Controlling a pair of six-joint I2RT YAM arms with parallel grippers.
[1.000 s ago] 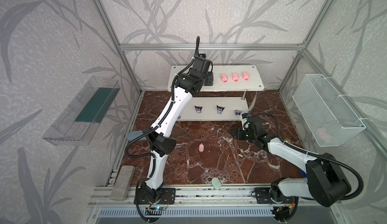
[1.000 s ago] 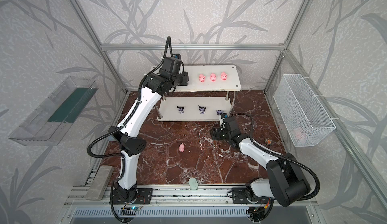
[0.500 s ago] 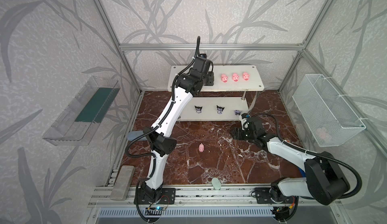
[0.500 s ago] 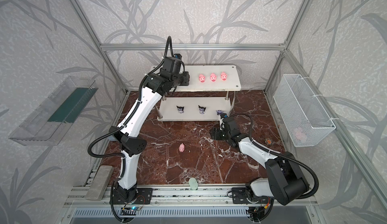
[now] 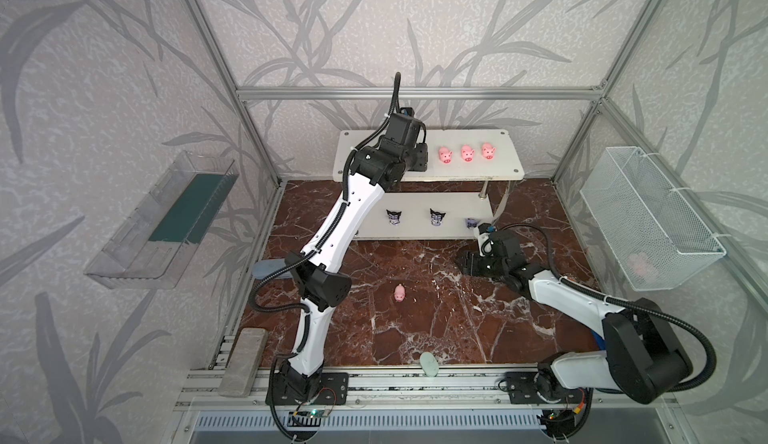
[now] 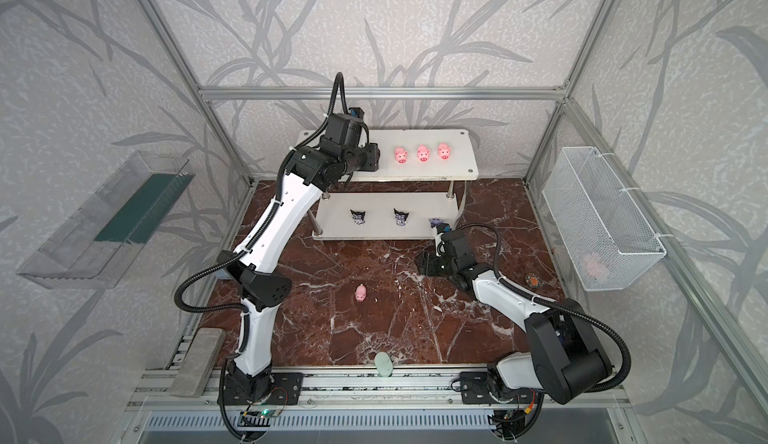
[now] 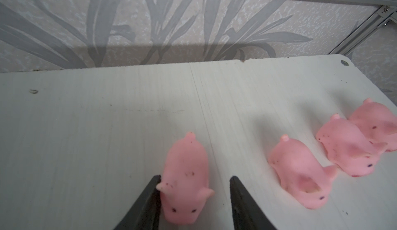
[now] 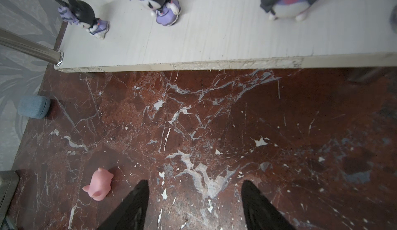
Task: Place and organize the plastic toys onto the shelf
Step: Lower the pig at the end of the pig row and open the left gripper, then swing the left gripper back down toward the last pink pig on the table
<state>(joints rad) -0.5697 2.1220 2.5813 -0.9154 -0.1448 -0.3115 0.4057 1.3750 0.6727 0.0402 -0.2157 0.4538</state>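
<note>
Left pincer (image 7: 195, 177) stands spread around a pink pig (image 7: 184, 181) on the top board of the shelf (image 5: 478, 139), one finger (image 7: 148, 201) touching its ear, the other clear of it; three more pigs (image 5: 467, 153) line up beside it toward the board's right end; three dark figurines (image 5: 436, 217) stand in a row along the lower board; right pincer (image 8: 194, 181) hangs spread and empty over the worktop (image 5: 457, 330), just before the shelf's front edge; a loose pig (image 5: 400, 293) lies near the worktop's middle.

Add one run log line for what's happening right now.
left gripper: jaws open around fourth pig on shelf top tier | right gripper: open, empty, above marble table | loose pig: on table
</note>
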